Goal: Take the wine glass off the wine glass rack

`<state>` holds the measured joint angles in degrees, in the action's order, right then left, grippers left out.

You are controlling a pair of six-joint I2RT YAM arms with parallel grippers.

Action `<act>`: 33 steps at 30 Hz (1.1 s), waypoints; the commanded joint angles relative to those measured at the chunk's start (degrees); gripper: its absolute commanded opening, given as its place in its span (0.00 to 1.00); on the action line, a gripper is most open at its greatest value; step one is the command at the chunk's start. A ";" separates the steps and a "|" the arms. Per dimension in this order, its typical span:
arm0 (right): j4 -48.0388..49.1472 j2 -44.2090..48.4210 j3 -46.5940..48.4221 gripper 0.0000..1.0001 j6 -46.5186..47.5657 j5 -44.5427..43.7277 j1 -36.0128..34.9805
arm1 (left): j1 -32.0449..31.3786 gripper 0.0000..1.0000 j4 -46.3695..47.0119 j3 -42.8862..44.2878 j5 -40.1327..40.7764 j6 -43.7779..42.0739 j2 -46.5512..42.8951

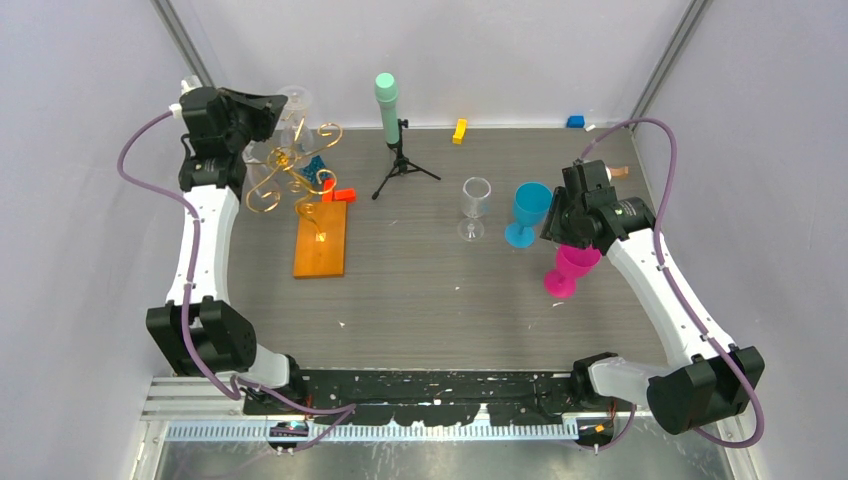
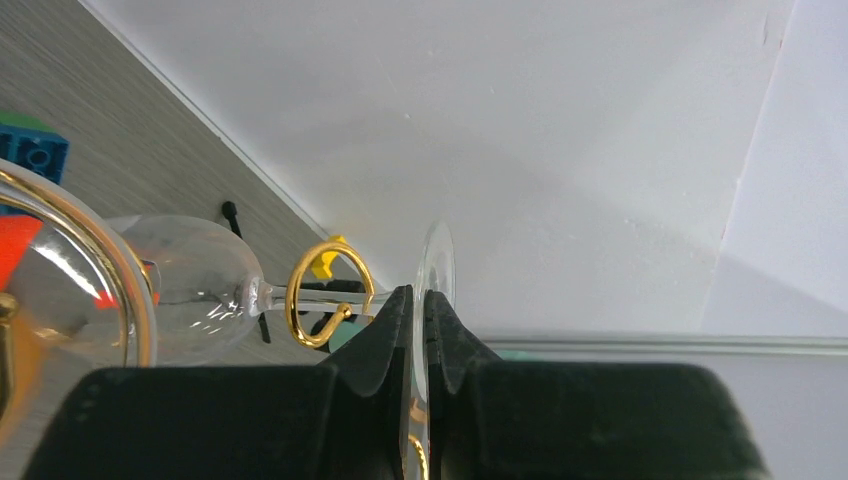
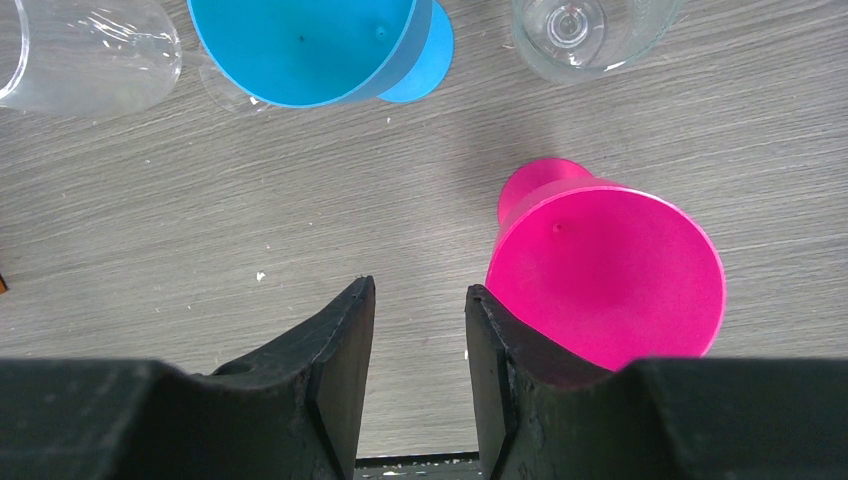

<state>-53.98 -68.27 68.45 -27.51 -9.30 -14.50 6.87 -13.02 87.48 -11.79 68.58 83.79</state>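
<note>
We have the left gripper (image 2: 420,322) pinched on the foot of the clear wine glass (image 2: 190,285), its stem cradled in a gold curl of the wine glass rack (image 1: 318,258), ready to slide free, while the right gripper (image 3: 418,330) hangs open by the pink goblet (image 3: 610,275).

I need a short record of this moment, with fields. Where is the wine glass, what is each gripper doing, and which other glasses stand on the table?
wine glass: clear, lying sideways, stem through a gold hook of the wine glass rack
left gripper: fingers shut on the glass's foot
right gripper: open, empty, above the table
other glasses: pink goblet, blue goblet, clear glass, all upright on the table
task state: glass not yet off the rack
</note>
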 commanded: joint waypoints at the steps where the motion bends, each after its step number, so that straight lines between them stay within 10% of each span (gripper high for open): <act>1: 1.77 0.96 0.02 0.44 0.07 0.04 0.19 | 0.62 0.00 6.42 -1.03 -5.42 2.17 -2.81; 19: 1.79 1.68 -0.50 0.49 -0.61 1.26 0.13 | 6.00 0.00 4.75 -1.35 -15.27 1.56 -5.46; 24: 1.86 2.56 -0.59 0.74 -0.95 2.13 0.18 | 7.67 0.00 3.56 -1.27 -15.63 1.56 -6.23; 33: 2.21 3.55 -0.74 0.79 -1.15 2.90 0.22 | 9.28 0.00 5.03 -0.39 -15.66 1.80 -5.36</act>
<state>-53.80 -66.19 67.85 -28.32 -7.09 -14.50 15.44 -12.58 85.60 -25.78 70.30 79.37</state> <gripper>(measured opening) 0.789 0.074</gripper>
